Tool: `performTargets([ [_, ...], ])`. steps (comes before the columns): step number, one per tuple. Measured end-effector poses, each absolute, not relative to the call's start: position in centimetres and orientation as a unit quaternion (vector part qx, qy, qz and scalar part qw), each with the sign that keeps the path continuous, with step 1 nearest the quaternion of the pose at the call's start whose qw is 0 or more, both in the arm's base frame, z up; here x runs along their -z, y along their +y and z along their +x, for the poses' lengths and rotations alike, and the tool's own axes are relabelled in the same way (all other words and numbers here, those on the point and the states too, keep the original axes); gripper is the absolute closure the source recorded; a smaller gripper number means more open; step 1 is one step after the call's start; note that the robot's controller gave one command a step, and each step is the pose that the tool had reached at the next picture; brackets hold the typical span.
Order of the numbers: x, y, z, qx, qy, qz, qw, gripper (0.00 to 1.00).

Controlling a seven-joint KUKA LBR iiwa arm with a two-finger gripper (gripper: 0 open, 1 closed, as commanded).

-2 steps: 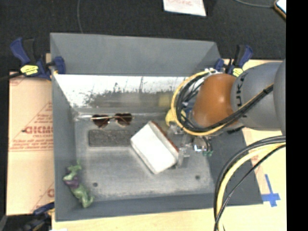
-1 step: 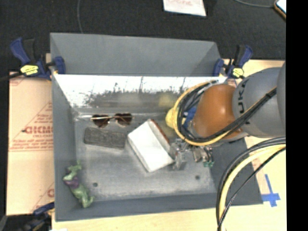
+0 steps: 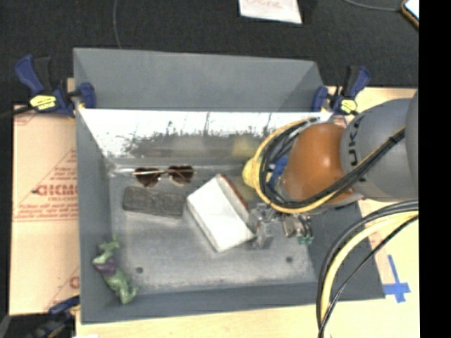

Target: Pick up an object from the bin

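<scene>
White box: one flat white block (image 3: 218, 220) with a reddish-brown edge along its far right side, lying tilted in the middle of the bin floor.
Claw (image 3: 264, 232): low at the block's near right corner; touching or just beside it cannot be told, nor whether it is released or clenched.
Yellow thing (image 3: 251, 173): one, far right of the block, mostly hidden behind the arm's orange cover (image 3: 317, 164) and looped cables; its kind is unclear.
Sunglasses (image 3: 163, 176): one pair, brown lenses, far left of the block by the far wall.
Grey pad (image 3: 153, 203): one dark rectangle, just left of the block.
Toy figure (image 3: 115, 272): one, green and purple, near left corner, well apart.
Bin (image 3: 197, 76): grey metal.
</scene>
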State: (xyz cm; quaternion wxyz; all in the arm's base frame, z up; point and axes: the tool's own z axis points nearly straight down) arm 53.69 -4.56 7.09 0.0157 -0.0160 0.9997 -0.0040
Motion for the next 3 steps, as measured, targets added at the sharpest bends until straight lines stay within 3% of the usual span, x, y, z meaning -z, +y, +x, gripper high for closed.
performTargets([
  [1, -11.2, -1.4, 55.3, 0.004, 1.000, -0.023, 0.018, 1.00],
  [2, -7.2, -1.4, 53.6, 0.005, 0.999, -0.031, 0.014, 1.00],
  [3, -9.3, -1.2, 53.3, 0.005, 0.999, -0.031, 0.009, 1.00],
])
